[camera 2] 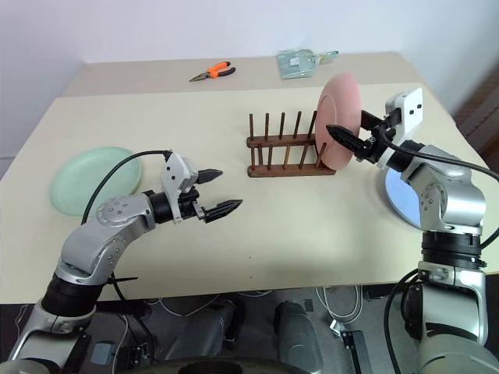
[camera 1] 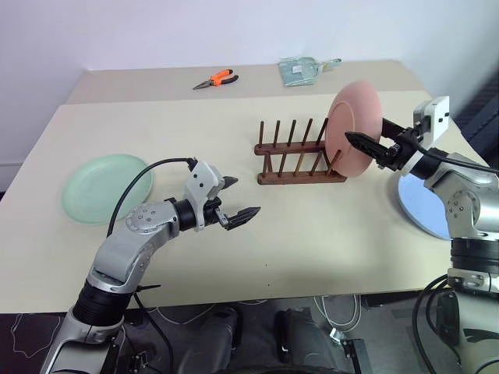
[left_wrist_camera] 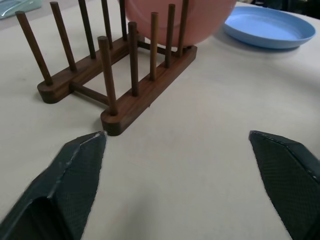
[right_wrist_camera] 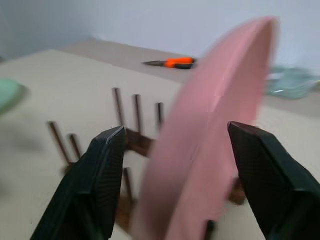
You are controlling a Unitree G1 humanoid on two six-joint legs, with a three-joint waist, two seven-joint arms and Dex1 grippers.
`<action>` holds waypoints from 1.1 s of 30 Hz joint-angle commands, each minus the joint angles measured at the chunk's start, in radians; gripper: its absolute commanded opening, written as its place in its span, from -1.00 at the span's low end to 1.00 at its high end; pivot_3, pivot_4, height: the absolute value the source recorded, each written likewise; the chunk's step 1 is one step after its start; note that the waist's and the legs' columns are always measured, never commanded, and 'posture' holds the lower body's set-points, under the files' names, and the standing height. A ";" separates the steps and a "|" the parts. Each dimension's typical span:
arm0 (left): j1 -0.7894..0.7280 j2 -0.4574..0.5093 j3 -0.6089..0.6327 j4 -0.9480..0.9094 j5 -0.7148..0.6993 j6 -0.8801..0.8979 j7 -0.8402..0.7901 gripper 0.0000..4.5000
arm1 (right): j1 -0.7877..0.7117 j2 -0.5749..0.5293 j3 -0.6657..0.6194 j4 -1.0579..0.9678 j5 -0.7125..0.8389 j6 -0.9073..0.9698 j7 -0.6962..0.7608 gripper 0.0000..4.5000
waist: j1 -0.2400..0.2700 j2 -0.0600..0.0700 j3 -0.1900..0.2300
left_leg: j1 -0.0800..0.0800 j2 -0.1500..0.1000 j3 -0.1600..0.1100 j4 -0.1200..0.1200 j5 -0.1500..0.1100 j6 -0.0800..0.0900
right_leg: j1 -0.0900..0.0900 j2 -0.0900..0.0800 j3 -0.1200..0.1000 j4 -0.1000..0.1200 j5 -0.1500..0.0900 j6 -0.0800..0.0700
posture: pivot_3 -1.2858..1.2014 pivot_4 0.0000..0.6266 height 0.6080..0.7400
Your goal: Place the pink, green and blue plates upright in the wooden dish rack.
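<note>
The pink plate point(camera 1: 352, 128) stands on edge in the right-hand end slot of the wooden dish rack point(camera 1: 300, 160), leaning a little, its faces turned toward the rack's two ends so that its flat lies across the rack's length. The rack sits near the middle of the worktop point(camera 1: 312, 234), its two base rails running left to right and its thin pegs pointing straight up.

The right hand point(camera 1: 374, 146) is at the pink plate, pointing roughly level toward the left. Its two black fingers point(right_wrist_camera: 95, 185) are spread, one on each side of the plate's rim; in the right wrist view gaps show between the pads and the plate, so it does not pinch it.

The left hand point(camera 1: 232, 201) hovers over bare worktop in front and to the left of the rack, pointing toward it, fingers spread wide with nothing between them.

The green plate point(camera 1: 107, 188) lies flat near the worktop's left edge, well apart from the rack. The blue plate point(camera 1: 425, 206) lies flat at the right edge, partly behind the right arm.

On the far side of the worktop lie orange-handled pliers point(camera 1: 216, 79) and a clear packet point(camera 1: 300, 71).
</note>
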 commanded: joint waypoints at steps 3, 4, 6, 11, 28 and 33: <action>-0.022 -0.018 0.064 0.045 0.046 -0.036 0.073 1.00 | -0.014 -0.030 -0.023 -0.041 -0.092 -0.152 -0.076 0.33 | 0.001 0.000 0.000 | 0.000 0.000 0.000 0.000 0.000 0.000 | 0.000 0.000 0.000 0.000 0.000 0.000 | 0.03 -0.52 0.81; -0.022 -0.022 0.086 0.056 0.051 -0.043 0.094 1.00 | -0.024 -0.035 -0.026 -0.043 -0.113 -0.177 -0.102 0.33 | 0.001 0.000 0.000 | 0.000 0.000 0.000 0.000 0.000 0.000 | 0.000 0.000 0.000 0.000 0.000 0.000 | 0.03 -0.52 0.81; -0.024 -0.033 0.134 0.076 0.059 -0.050 0.140 1.00 | -0.047 -0.046 -0.028 -0.043 -0.149 -0.223 -0.141 0.33 | 0.000 0.000 0.000 | 0.000 0.000 0.000 0.000 0.000 0.000 | 0.000 0.000 0.000 0.000 0.000 0.000 | 0.03 -0.52 0.81; -0.074 -0.092 0.403 0.194 0.078 -0.025 0.441 1.00 | -0.128 -0.079 0.025 -0.144 -0.179 -0.245 -0.139 0.93 | -0.002 0.001 0.001 | 0.000 0.000 0.000 0.000 0.000 0.000 | -0.001 0.000 0.000 0.001 0.000 0.000 | 0.03 -0.52 0.81; -0.053 -0.232 0.944 0.173 0.047 0.346 0.983 1.00 | -0.034 0.128 0.457 -0.450 -0.258 -0.233 -0.027 0.99 | 0.031 -0.002 -0.001 | 0.000 -0.001 -0.002 0.007 -0.002 -0.001 | 0.000 0.001 -0.003 0.000 0.001 0.002 | 0.03 -0.52 0.81; -0.094 -0.328 1.064 0.153 -0.083 0.422 1.016 0.42 | -0.034 0.137 0.465 -0.424 -0.281 -0.252 -0.022 1.00 | 0.027 -0.002 -0.001 | 0.001 -0.001 -0.002 0.010 -0.003 0.000 | 0.001 0.001 -0.003 0.001 0.002 0.003 | 0.03 -0.52 0.81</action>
